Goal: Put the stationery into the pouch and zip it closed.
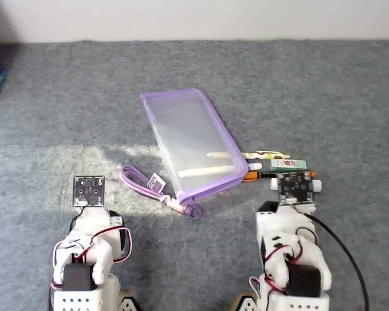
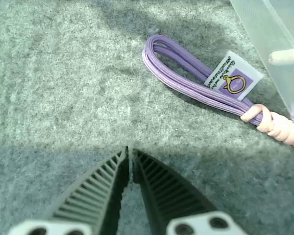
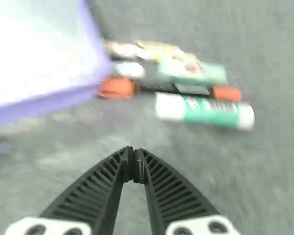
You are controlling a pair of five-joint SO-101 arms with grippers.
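Stationery all outside pouch, both end effectors empty

Progress, judged from the layout: early. The pouch point(image 1: 191, 139), clear with purple trim, lies flat on the grey surface point(image 1: 324, 91), ahead of both arms and between them. Two pale slim sticks point(image 1: 204, 171), probably pencils, show through its wall, but lie under it, so none of the load is in. The rest sits in a loose cluster just beside the pouch's purple edge, right in front of the right end effector point(image 3: 134, 164). Cannot tell whether the zip is open or closed. Left to do: load the stationery, then zip.

Counts:
- pouch: 1
- sticks under the pouch: 2
- loose items: about 4, blurred, so the count may be off by one
  - glue stick point(image 3: 206, 110), nearest the right end effector
  - black pen point(image 3: 171, 89) with orange ends, just beyond it
  - green-and-white piece point(image 3: 188, 73)
  - yellowish patterned pen point(image 3: 152, 51), farthest
- purple wrist strap point(image 2: 186, 73): 1, carrying one white tag point(image 2: 233, 78) and one pink coil point(image 2: 274, 125). It lies ahead of the left end effector point(image 2: 130, 159), apart from it.

Both end effectors are narrow, tips pressed together, gripping nothing, over bare surface.
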